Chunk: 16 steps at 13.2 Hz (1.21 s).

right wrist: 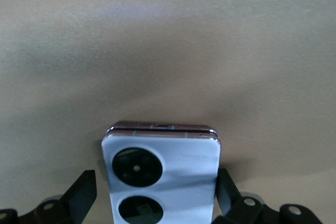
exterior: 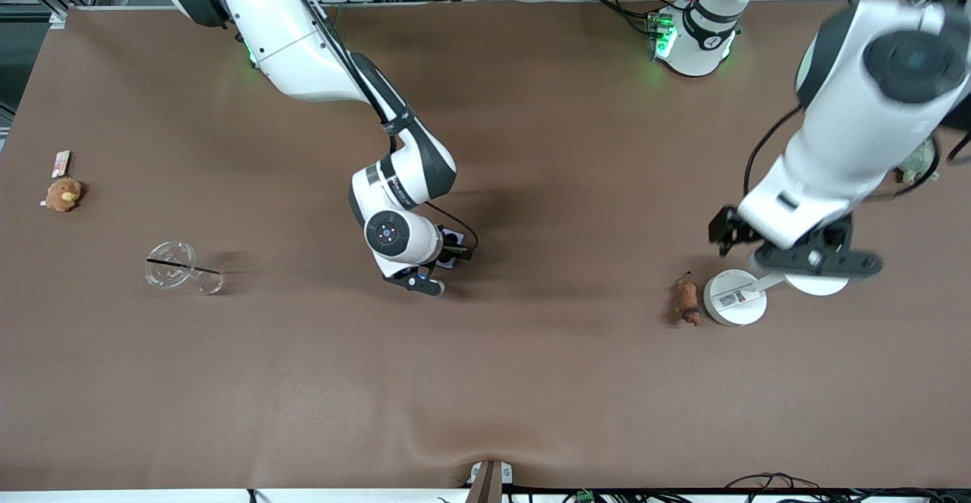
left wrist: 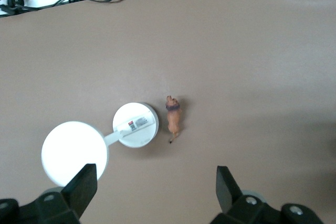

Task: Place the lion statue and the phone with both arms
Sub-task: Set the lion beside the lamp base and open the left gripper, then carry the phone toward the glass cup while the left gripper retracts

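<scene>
Phone (right wrist: 161,174) is bracketed by the right gripper (right wrist: 152,192) mid-frame, grip uncertain.
Lion statue (exterior: 688,300) is left ungrasped lower right; left gripper (left wrist: 152,190) is spread above.

Glossy lilac phone (right wrist: 163,174) (matt brown table (exterior: 531,381))
</scene>
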Motion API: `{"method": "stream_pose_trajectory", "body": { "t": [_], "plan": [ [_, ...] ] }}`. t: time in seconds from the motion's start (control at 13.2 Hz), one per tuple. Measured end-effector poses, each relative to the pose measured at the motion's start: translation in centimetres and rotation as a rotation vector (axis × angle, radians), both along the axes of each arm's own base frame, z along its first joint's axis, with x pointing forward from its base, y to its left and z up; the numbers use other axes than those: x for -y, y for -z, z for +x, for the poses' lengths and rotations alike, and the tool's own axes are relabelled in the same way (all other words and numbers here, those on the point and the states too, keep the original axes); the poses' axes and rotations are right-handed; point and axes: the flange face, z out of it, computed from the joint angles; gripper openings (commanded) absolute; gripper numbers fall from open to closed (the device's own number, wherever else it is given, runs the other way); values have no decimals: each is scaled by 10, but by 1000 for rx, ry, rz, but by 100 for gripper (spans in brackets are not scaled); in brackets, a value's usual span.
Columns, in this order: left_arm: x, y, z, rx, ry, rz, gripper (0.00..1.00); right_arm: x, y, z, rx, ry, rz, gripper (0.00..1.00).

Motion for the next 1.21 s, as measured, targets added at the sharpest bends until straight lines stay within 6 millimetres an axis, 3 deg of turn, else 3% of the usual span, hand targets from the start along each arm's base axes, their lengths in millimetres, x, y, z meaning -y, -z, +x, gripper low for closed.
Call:
{"method": "stream_pose_trajectory", "body": {
  "t": [0.08,0.15,0.3,0.38,0.53,0.75,0.98,1.21],
  "plan": [
    [-5,-17,-10,-2,-18,-5,100,0,2,0,2,1,0,100],
    [-12,-29,-18,-8,-37,-13,100,0,2,0,3,1,0,90],
    [-28,-47,-26,-10,-33,-47,100,1,2,1,2,1,-3,52],
    [-37,-57,-30,-10,-26,-63,100,2,-2,2,1,2,-2,42],
    [-60,-71,-44,-55,-24,-77,100,3,-2,4,8,0,-1,39],
    [-113,-88,-66,-139,-9,-121,100,17,-5,16,31,-29,3,39],
    [-136,-97,-80,-169,-28,-126,100,70,-18,55,62,-94,29,40],
    [-152,-102,-89,-185,-58,-126,100,160,-44,105,84,-206,30,45]
  ]
}}
